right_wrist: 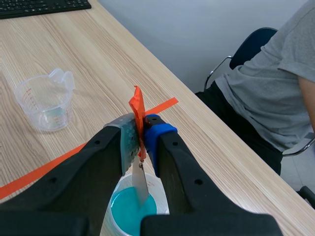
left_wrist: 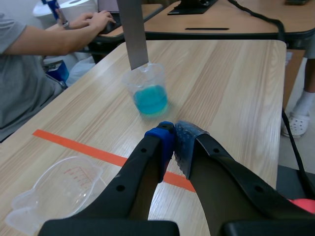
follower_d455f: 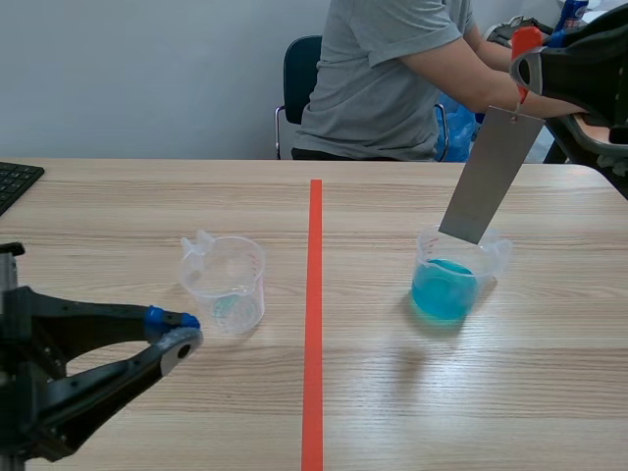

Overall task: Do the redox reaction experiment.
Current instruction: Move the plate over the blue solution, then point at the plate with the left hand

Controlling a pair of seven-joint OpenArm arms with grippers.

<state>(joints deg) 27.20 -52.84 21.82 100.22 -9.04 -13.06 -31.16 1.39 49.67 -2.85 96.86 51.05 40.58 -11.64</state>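
A clear beaker of blue liquid [follower_d455f: 446, 285] [left_wrist: 147, 93] [right_wrist: 132, 209] stands right of the tape line. Raised at the upper right, my right gripper [follower_d455f: 520, 74] [right_wrist: 140, 135] is shut on the orange-tagged top of a grey metal strip [follower_d455f: 486, 177] [left_wrist: 133, 32] [right_wrist: 140, 184]. The strip hangs tilted, its lower end at the beaker's rim above the liquid. A second clear beaker [follower_d455f: 224, 283] [left_wrist: 56, 189] [right_wrist: 44, 101], nearly empty, stands left of the line. My left gripper [follower_d455f: 175, 332] [left_wrist: 173, 142] is shut on nothing, low beside that beaker.
A person in a grey shirt [follower_d455f: 392, 74] sits across the table, arm reaching right. A black keyboard [follower_d455f: 15, 182] [right_wrist: 39, 6] lies at the far left. The orange tape line [follower_d455f: 314, 324] runs down the table's middle. A blue chair [right_wrist: 253, 44] stands behind.
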